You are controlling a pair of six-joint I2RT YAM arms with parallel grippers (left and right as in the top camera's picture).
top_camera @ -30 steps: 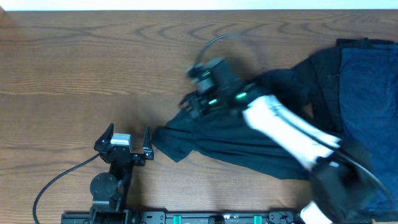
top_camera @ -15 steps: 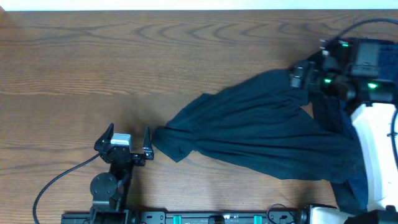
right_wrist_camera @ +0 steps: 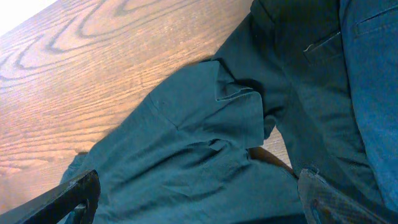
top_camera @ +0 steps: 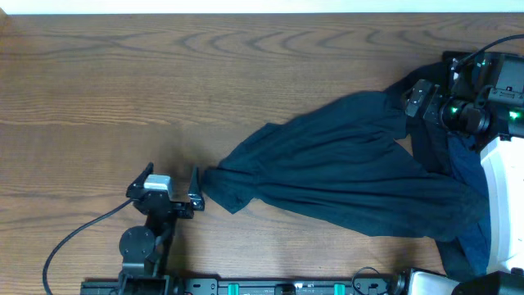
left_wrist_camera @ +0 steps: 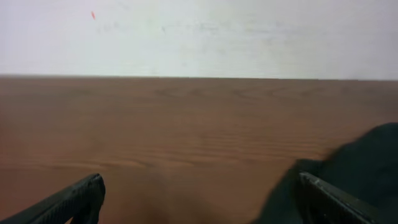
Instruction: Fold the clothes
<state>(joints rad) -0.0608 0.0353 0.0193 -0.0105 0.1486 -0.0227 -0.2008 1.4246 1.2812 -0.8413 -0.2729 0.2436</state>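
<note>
A dark garment (top_camera: 344,176) from the clothes lies crumpled and stretched across the table, from the left arm to the right edge. Its left tip lies well below my left gripper (top_camera: 170,174), which rests open near the front edge. In the left wrist view that gripper (left_wrist_camera: 202,208) holds nothing, and the cloth (left_wrist_camera: 367,162) lies beyond its right finger. My right gripper (top_camera: 412,100) hovers open over the garment's upper right end. The right wrist view shows the gripper (right_wrist_camera: 199,205) spread wide above the wrinkled cloth (right_wrist_camera: 205,143), gripping nothing.
More clothes are piled at the right edge: a navy blue piece (top_camera: 465,168), seen also as blue cloth (right_wrist_camera: 373,81) in the right wrist view. Bare wooden table (top_camera: 123,82) fills the left and the back. A black cable (top_camera: 74,238) runs from the left arm's base.
My right arm swung from the table's middle to the far right and opened, clear of the dark garment, which now lies stretched out. The left arm has not moved.
</note>
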